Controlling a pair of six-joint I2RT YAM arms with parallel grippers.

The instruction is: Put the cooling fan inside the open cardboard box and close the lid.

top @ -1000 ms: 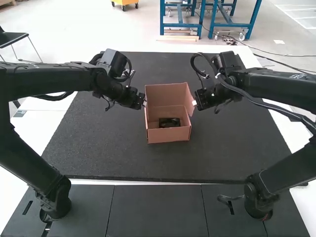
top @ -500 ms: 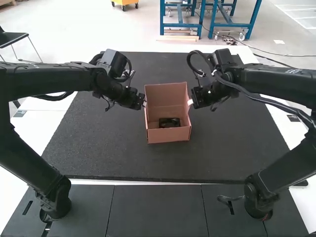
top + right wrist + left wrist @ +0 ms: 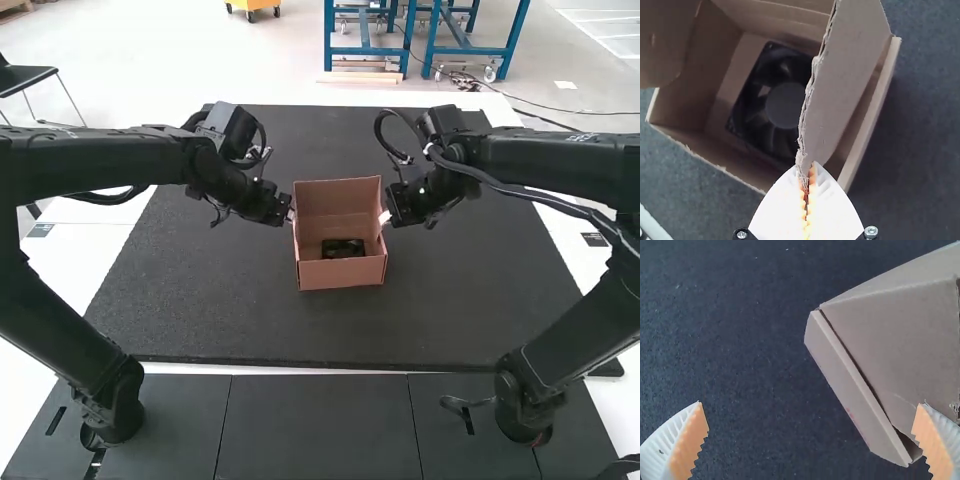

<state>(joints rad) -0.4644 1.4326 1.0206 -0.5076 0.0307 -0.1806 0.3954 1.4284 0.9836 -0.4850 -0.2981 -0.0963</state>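
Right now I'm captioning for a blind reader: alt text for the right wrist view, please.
The right gripper pinches the edge of a flap on the open cardboard box. A black cooling fan lies flat inside; the box sits on a dark mat.

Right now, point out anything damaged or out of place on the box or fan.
The side flap pinched by the right gripper has a ragged, torn-looking edge rather than a clean cut. The fan lies flat inside the cardboard box; nothing else stands out.
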